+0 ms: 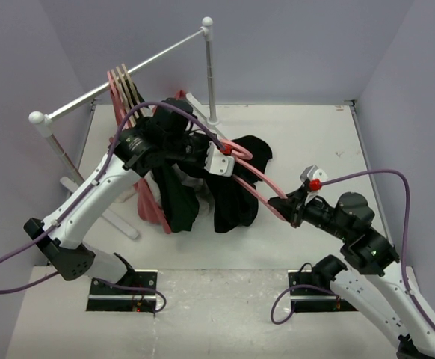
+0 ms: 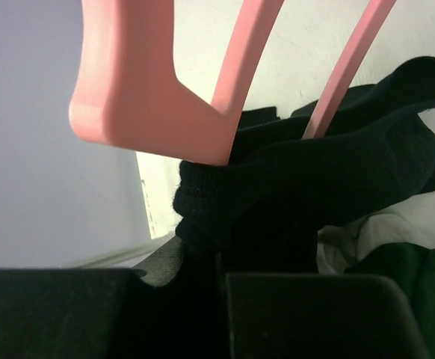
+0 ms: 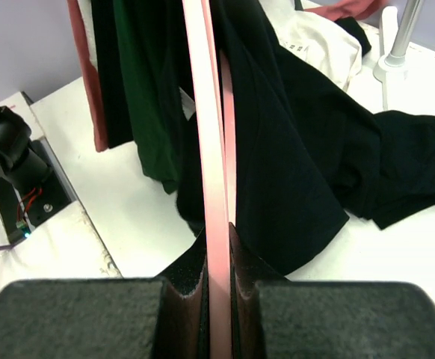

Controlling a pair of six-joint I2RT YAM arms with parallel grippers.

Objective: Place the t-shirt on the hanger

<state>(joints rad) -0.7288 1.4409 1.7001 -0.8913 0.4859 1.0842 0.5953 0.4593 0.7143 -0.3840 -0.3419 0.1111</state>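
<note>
The right gripper (image 3: 217, 278) is clamped on the hanger (image 3: 205, 127), which stands edge-on between its fingers. Such a narrow hold could let the hanger swivel if the cloth drags on it. Farther out, the left gripper (image 2: 221, 295) pinches the t-shirt (image 2: 337, 179) by its ribbed collar, right under the hanger's thick far end. If that pinch slips, the collar would likely fall away. The shirt is plain black, limp and bunched. It drapes along the hanger, with its far part pooled on the table (image 1: 315, 134).
</note>
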